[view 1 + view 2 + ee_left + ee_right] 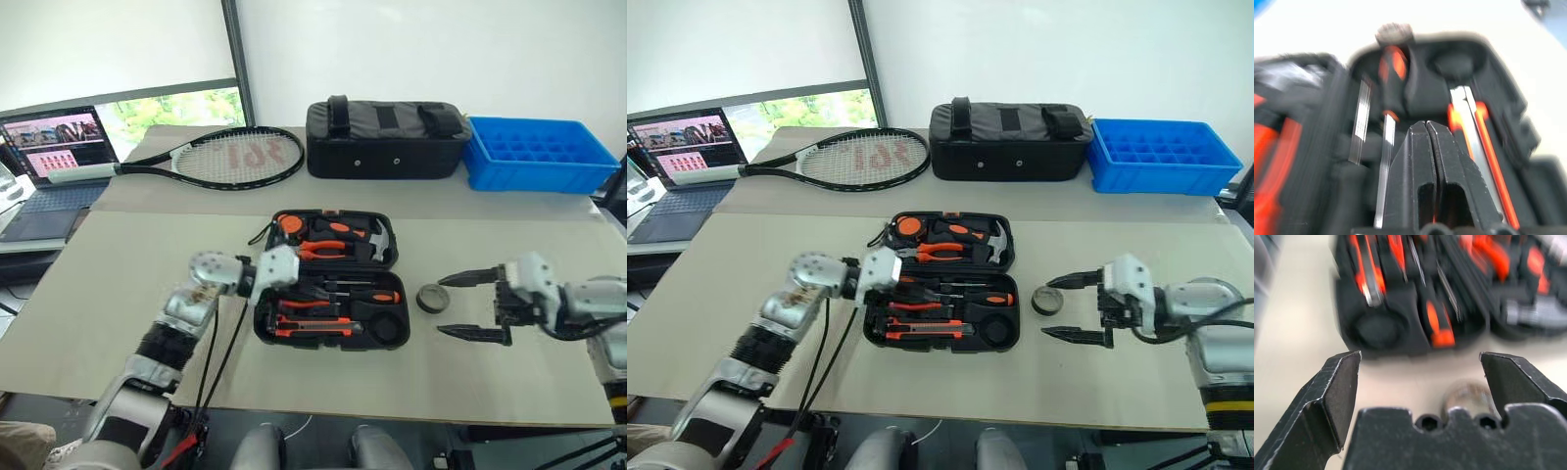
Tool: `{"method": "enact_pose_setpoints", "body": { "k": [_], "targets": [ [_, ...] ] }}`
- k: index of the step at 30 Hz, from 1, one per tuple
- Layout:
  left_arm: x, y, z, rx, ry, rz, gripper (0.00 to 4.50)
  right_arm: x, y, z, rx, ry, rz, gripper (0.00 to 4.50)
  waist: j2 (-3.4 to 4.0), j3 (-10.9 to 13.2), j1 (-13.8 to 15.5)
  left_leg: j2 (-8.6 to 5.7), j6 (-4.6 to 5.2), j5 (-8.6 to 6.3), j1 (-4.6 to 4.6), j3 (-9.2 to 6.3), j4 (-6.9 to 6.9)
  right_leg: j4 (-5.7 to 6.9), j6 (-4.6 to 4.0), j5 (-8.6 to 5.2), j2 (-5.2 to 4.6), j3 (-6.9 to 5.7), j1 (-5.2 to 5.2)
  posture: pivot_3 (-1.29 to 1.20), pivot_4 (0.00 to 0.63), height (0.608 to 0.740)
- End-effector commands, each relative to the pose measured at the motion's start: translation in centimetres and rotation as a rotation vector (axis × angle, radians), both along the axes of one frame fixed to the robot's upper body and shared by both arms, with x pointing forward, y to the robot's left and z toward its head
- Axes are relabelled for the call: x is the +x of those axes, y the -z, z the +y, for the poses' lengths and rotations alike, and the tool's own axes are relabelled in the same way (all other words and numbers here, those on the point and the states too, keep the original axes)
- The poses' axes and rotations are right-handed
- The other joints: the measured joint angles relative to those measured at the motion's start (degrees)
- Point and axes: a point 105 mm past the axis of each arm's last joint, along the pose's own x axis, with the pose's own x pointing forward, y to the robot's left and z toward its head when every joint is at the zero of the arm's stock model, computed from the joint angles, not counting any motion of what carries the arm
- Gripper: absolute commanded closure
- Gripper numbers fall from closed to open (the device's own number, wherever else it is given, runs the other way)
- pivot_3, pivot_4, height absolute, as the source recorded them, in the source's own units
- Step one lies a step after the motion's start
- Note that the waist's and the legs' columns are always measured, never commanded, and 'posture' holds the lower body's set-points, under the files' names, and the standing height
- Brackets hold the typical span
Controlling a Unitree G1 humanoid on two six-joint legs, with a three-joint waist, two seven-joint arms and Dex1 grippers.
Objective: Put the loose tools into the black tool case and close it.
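My left gripper (1426, 147) hangs over the near left part of the open tool case (390, 335), fingers pressed together and empty. My right gripper (468, 305) is spread wide, just right of the tape roll (430, 297), which lies on the table (118, 294) beside the case's right edge.

The left gripper (1426, 147) hangs pressed together over the open black tool case (1498, 93). Orange-handled tools (1484, 142) and metal shafts (1385, 161) lie in its slots.

Tape roll (430, 297) on table just right of open tool case (333, 280).
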Motion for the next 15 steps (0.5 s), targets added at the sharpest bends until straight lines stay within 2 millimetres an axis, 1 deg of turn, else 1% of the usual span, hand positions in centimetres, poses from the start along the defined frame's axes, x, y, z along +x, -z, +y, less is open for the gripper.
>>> {"method": "enact_pose_setpoints", "body": {
  "k": [1,2,3,6,7,8,9,10,11,15],
  "targets": [
    [-1.8,-2.8,1.2,0.051,0.03,-0.004,3.37,1.4,0.1,0.0,-0.118,-0.003,-0.075,0.0,-0.05,0.0,-0.1,0.0,0.0,0.0,0.0,0.01,-0.04,-0.04,0.0,-0.01,0.0,0.02,0.0,0.0,0.15,0.707],
    [-2.2,-3.5,1.2,0.038,0.034,-0.001,3.18,1.6,0.2,-0.1,-0.142,-0.011,-0.077,0.0,-0.04,0.0,0.0,0.0,0.0,0.0,0.02,0.01,-0.04,-0.05,0.0,-0.01,0.0,0.02,0.01,0.0,0.15,0.707],
    [-2.6,-4.2,1.2,0.029,0.044,0.002,2.65,1.8,0.4,-0.3,-0.165,-0.011,-0.064,0.0,-0.07,0.1,0.0,-0.02,0.0,0.0,0.05,0.01,-0.03,-0.08,0.0,-0.01,-0.01,0.02,0.06,0.0,0.15,0.707],
    [-3.6,-5.3,1.2,0.026,0.064,0.016,1.64,2.1,0.7,-0.3,-0.188,-0.016,-0.035,0.0,-0.06,0.1,0.3,-0.02,0.0,0.0,0.01,0.01,0.01,-0.11,0.01,-0.02,-0.03,0.01,0.06,0.0,0.15,0.707],
    [-3.9,-5.5,1.3,0.031,0.069,0.02,1.19,2.3,0.7,-0.2,-0.192,-0.02,-0.03,0.25,-0.06,0.1,0.3,-0.03,0.0,0.0,0.02,0.01,0.01,-0.14,0.01,-0.02,-0.04,0.0,0.09,0.0,0.15,0.707],
    [-4.1,-5.6,1.3,0.034,0.072,0.021,0.91,2.4,0.7,-0.2,-0.196,-0.022,-0.022,0.51,-0.06,0.1,0.3,-0.03,0.0,0.0,0.02,0.01,0.0,-0.17,0.01,-0.02,-0.05,0.01,0.07,0.0,0.15,0.707],
    [-4.3,-5.8,1.3,0.037,0.073,0.02,0.5,2.5,0.8,-0.2,-0.202,-0.025,-0.01,0.72,-0.09,0.1,0.3,-0.03,0.0,0.0,0.03,0.01,0.01,-0.14,0.0,-0.02,-0.04,0.0,0.08,0.0,0.15,0.707],
    [-4.3,-5.8,1.3,0.038,0.072,0.02,0.18,2.5,0.9,-0.2,-0.206,-0.028,-0.003,1.05,-0.07,0.1,0.3,-0.02,0.0,0.0,0.02,0.01,-0.02,-0.17,0.0,-0.02,-0.04,0.0,0.07,0.0,0.15,0.707],
    [-4.4,-5.9,1.3,0.039,0.071,0.021,0.0,2.5,1.0,-0.2,-0.214,-0.028,0.006,1.41,-0.09,0.1,0.2,-0.01,0.0,0.0,0.04,0.01,-0.01,-0.15,-0.02,-0.01,-0.03,0.0,0.07,0.0,0.15,0.707],
    [-4.5,-6.0,1.5,0.05,0.056,0.01,0.0,2.5,1.4,-0.6,-0.241,-0.019,0.028,2.78,-0.08,0.1,0.2,-0.02,0.0,0.0,0.05,0.01,-0.01,-0.15,-0.04,-0.01,-0.03,0.01,0.08,0.0,0.15,0.707]
  ]
}}
